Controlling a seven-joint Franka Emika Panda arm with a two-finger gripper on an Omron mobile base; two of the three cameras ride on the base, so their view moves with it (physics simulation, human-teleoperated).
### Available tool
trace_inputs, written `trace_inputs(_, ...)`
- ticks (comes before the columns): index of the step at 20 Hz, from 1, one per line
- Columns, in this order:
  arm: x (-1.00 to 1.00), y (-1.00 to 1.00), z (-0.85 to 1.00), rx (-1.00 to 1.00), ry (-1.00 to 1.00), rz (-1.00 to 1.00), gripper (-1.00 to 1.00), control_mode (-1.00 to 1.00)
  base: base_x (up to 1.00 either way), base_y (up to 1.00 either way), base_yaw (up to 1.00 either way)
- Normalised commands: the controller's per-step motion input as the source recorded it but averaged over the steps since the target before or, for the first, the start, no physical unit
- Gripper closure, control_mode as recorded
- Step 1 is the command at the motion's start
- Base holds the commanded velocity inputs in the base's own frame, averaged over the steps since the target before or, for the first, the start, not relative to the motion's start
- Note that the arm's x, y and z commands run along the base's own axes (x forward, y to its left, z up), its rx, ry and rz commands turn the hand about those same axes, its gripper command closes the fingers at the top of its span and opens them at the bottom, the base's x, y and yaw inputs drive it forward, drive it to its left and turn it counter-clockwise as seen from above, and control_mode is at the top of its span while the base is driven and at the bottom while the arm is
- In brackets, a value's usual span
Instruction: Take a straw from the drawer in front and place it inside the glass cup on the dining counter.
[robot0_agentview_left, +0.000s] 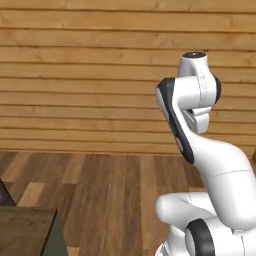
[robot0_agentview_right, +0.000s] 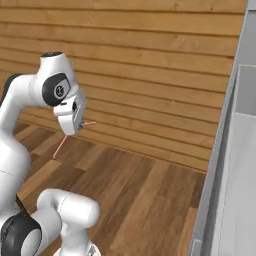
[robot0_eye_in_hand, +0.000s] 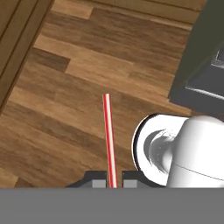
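My gripper (robot0_eye_in_hand: 113, 183) is shut on the thin red straw (robot0_eye_in_hand: 108, 135), which runs straight out from between the two dark finger tips over the wooden floor. In the right base view the gripper (robot0_agentview_right: 72, 131) hangs from the raised arm at the left. There the straw (robot0_agentview_right: 60, 147) slants down and to the left, with a short end poking out to the right. The drawer and the glass cup are out of view. A dark wood slab corner (robot0_agentview_left: 25, 227) sits at the lower left of the left base view; whether it is the dining counter I cannot tell.
A wall of horizontal wood planks (robot0_agentview_left: 90, 75) stands straight ahead, with plank floor (robot0_agentview_right: 140, 200) below it. A tall grey panel (robot0_agentview_right: 232, 160) rises along the right. A dark grey unit (robot0_eye_in_hand: 201, 61) lies on the floor side in the hand view.
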Motion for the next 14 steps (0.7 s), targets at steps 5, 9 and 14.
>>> trace_inputs(5, 0.0, 0.0, 0.0, 0.0, 0.0, 0.0, 1.0, 1.0, 1.0, 0.0, -0.04)
trace_inputs(9, 0.0, 0.0, 0.0, 0.0, 0.0, 0.0, 1.0, 1.0, 1.0, 0.0, 0.19)
trace_inputs(14, 0.0, 0.0, 0.0, 0.0, 0.0, 0.0, 1.0, 1.0, 1.0, 0.0, 0.49)
